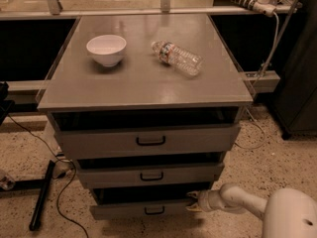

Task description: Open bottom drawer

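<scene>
One gripper (194,203) — low right | at bottom drawer (143,210) right end

Grey metal, white glaze, clear plastic.
The desk (143,83) has a smooth grey metal top with a dull sheen that catches pale reflections. The bottom drawer (119,212) has a front of the same matt grey metal, and its small handle (154,210) is black and smooth. The bowl (106,48) looks like glossy white glazed ceramic. The bottle (177,57) is clear ribbed plastic with a coloured label. The gripper (192,202), at the right end of the bottom drawer's front, and the arm (247,202) behind it wear smooth off-white shells, plastic-looking, softly shiny. The floor (287,162) is rough, speckled stone.
</scene>
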### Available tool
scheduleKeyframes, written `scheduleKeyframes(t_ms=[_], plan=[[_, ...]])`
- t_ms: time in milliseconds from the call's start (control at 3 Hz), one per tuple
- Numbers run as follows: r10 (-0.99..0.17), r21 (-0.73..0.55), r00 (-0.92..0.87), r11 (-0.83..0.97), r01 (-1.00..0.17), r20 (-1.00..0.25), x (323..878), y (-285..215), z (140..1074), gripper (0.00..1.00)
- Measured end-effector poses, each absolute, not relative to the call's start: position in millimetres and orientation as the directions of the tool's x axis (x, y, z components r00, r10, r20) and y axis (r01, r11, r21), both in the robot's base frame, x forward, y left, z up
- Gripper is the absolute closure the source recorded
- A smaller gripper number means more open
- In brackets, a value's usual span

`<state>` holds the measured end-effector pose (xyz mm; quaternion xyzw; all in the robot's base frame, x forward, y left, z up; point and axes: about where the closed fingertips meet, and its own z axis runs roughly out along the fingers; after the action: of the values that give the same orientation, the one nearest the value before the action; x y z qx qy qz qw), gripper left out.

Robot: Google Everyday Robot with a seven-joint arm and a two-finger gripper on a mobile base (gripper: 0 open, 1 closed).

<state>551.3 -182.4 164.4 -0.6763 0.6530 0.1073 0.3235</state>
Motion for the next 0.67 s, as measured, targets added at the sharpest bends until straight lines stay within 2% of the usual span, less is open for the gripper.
scheduleKeyframes(t_ms=[333, 667], plan=[[-0.814, -0.297, 0.124, 0.062, -0.953, -0.568, 551.1, -180.6, 167.0, 0.37], [-0.803, -0.266, 0.12, 0.049, -0.963, -0.584, 514.8, -199.3, 162.1, 0.6]])
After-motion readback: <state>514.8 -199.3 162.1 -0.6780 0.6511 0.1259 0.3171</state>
